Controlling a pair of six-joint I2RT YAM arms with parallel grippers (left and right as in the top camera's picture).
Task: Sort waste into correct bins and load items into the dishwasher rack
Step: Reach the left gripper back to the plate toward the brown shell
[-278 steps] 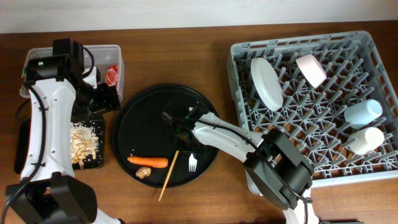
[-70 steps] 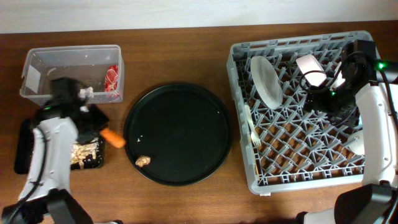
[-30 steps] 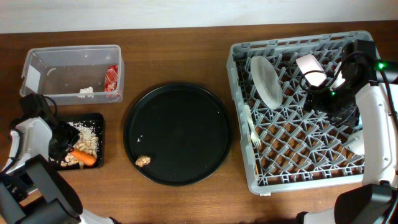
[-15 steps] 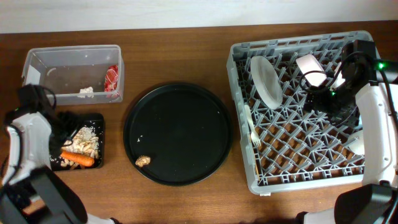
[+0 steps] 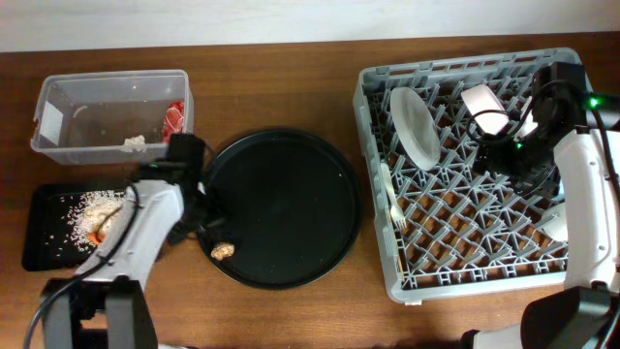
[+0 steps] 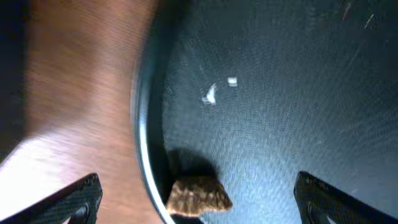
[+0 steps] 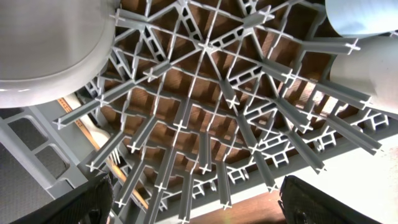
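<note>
My left gripper [image 6: 198, 208] hung with its jaws spread wide and held nothing; only the fingertips [image 6: 78, 198] showed, at the bottom corners of the wrist view. The small brown lump [image 6: 198, 194] lay between them and apart from both, just inside the rim of the round black tray [image 6: 144, 124]. Two white crumbs [image 6: 211, 94] sat a little further in on the tray floor. Bare wooden table [image 6: 74, 93] ran along the outside of the rim.

From overhead, my left arm reached across the near corner of the shallow black tray [image 5: 44, 254]. In it lay the rice bits [image 5: 89, 204], and the carrot [image 5: 94, 236] showed only as an orange sliver beside my arm. Behind that stood the clear tub [image 5: 58, 87], with a red-and-white wrapper [image 5: 174, 118] against its right wall and a white paper scrap [image 5: 134, 142] near its front wall.

My right gripper [image 7: 208, 202] was also wide open and empty, over the pegs of the dishwasher rack [image 7: 205, 124]. The light-blue cup [image 7: 364, 12] and the white cup [image 7: 376, 68] lay in the rack at the right of that wrist view, close together. Overhead, the fork [image 5: 392, 199] lay along the rack's left side, the plate [image 5: 415, 126] stood on edge just behind it, and the bowl [image 5: 482, 105] was tilted near the back.
</note>
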